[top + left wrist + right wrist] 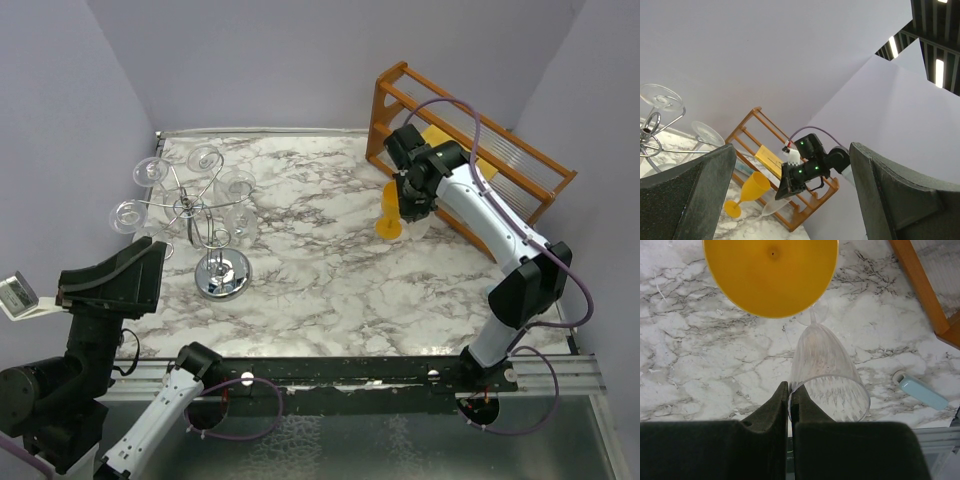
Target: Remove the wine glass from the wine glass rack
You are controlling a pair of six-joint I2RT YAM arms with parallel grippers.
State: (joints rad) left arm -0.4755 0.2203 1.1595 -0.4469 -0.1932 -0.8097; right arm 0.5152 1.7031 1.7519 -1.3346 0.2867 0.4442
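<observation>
The wine glass rack (222,272), a silvery wire tree on a round chrome base, stands at the left with several clear glasses (205,158) hanging upside down from it; part of it shows in the left wrist view (651,131). My right gripper (410,203) is far right of it, by the wooden shelf. It is shut (790,390) on the rim of a clear wine glass (826,365), which stands beside a yellow glass (771,275) standing on the table. That clear glass (774,205) also shows in the left wrist view. My left gripper (135,268) is open and empty at the near left.
An orange-brown wooden slatted shelf (470,130) stands at the back right, close behind my right gripper. A small pale blue object (920,390) lies on the marble table (320,250) near the shelf. A white device (15,295) sits off the table's left edge.
</observation>
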